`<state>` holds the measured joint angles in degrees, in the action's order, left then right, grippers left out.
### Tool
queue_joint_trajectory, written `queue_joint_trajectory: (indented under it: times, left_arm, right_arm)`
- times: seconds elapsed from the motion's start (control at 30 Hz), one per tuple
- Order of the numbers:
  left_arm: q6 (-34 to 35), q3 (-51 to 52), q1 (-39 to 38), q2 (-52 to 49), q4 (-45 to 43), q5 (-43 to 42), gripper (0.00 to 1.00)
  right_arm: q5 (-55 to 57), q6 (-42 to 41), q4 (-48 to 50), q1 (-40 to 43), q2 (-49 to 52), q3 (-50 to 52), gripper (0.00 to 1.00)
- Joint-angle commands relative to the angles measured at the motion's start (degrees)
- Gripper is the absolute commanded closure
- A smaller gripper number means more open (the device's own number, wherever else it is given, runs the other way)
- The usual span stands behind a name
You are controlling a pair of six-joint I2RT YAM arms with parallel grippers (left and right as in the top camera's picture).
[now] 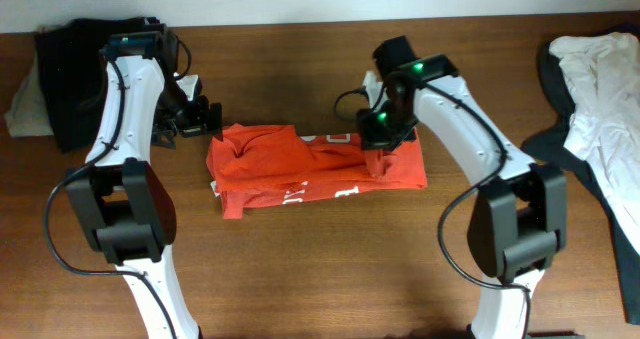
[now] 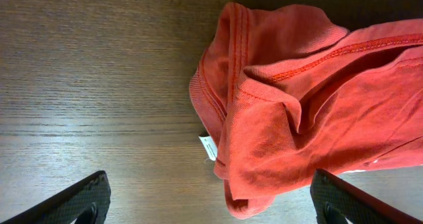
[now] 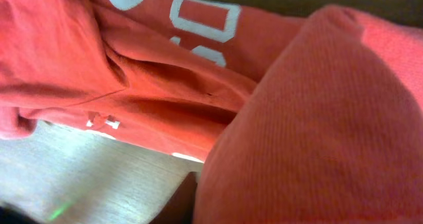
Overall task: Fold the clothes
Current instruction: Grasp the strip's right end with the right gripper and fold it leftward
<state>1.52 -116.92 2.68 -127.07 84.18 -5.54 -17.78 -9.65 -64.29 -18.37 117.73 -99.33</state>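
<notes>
The orange-red T-shirt (image 1: 310,169) lies part-folded in the middle of the table, with white lettering along its front and top edges. My left gripper (image 1: 200,119) is open and empty just off the shirt's left end. In the left wrist view its fingers (image 2: 211,201) straddle a bunched corner of the shirt (image 2: 297,118) and the small white label (image 2: 208,147). My right gripper (image 1: 378,139) is on the shirt's upper right and holds a raised fold. In the right wrist view the fabric (image 3: 310,131) covers the fingers, with the lettering (image 3: 198,19) beyond.
Black clothes (image 1: 75,79) and a pale cloth (image 1: 25,104) are piled at the back left. A white garment (image 1: 600,74) lies on a dark one (image 1: 590,174) at the right edge. Bare wood lies in front of the shirt.
</notes>
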Motion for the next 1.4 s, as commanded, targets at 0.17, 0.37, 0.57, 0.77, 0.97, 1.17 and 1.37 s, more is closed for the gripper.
queue_joint_trajectory:
  times: [0.17, 0.37, 0.57, 0.77, 0.97, 1.17, 1.37]
  left_arm:
    - [0.17, -0.66, -0.09, 1.68, 0.07, -0.22, 0.04]
    - [0.17, -0.66, -0.07, 1.66, -0.42, -0.22, 0.01]
    - [0.13, -0.2, -0.07, 1.57, -1.81, -2.6, 0.01]
    - [0.15, 7.15, -0.07, 1.4, -5.73, -8.63, 0.01]
    - [0.15, 14.45, -0.31, 1.4, -10.82, -14.75, 0.01]
    - [0.13, 21.84, -0.28, 1.4, -14.05, -15.06, 0.01]
    - [0.17, 25.77, -0.33, 1.4, -16.04, -15.21, 0.01]
  right_arm:
    - [0.5, -1.62, 1.09, -1.64, 1.9, 0.28, 0.62]
    - [0.5, -1.51, -4.33, 5.6, 1.88, -4.0, 0.31]
    - [-0.61, -1.14, -5.31, 17.88, 1.88, -4.92, 0.02]
    - [-3.19, 1.22, -7.8, 33.38, 1.88, -5.75, 0.01]
    - [-3.15, 1.22, -8.15, 42.95, 1.9, -5.75, 0.01]
    - [-2.51, 1.25, -8.13, 46.14, 1.9, -5.75, 0.01]
    - [-2.51, 1.22, -8.11, 46.14, 1.9, -5.75, 0.01]
